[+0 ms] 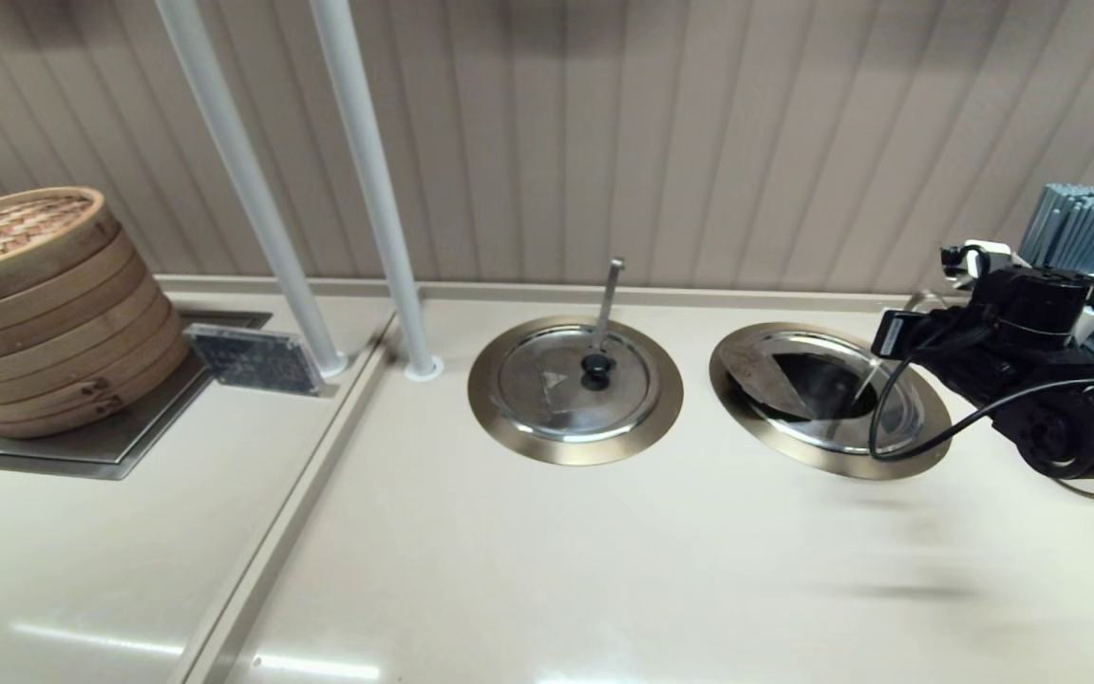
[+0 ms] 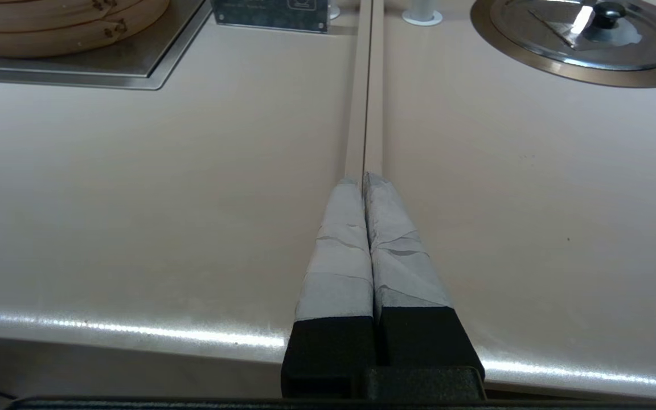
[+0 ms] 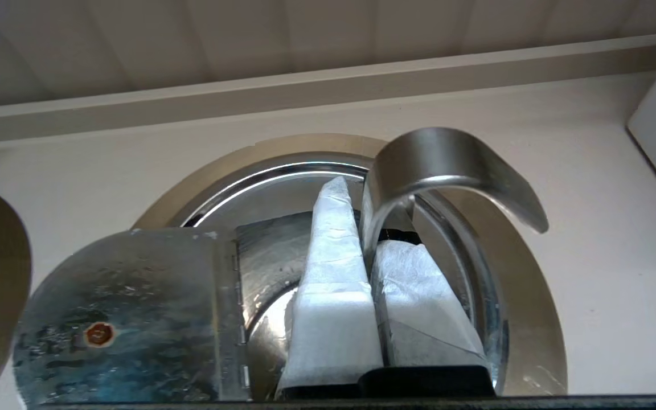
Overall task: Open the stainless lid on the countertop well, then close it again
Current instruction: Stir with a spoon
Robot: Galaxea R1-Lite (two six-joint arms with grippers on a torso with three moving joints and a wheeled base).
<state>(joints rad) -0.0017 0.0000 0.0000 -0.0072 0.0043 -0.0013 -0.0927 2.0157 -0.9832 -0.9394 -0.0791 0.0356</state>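
Observation:
The stainless lid on the right-hand countertop well is half open. A dark wedge-shaped area shows across its middle. In the right wrist view one part of the lid is folded back at a hinge line, out over the brass-toned rim. My right gripper reaches over the well, its fingers close together on a utensil handle. The slanted utensil handle curves up between them. A black bit of the open well peeks out at one fingertip. My left gripper hovers shut and empty over the counter seam.
The twin lid with an upright handle sits left of the task well. Bamboo steamers stand far left beside a small sign. Two white poles rise behind. A holder of grey sticks and white ware crowd the right edge.

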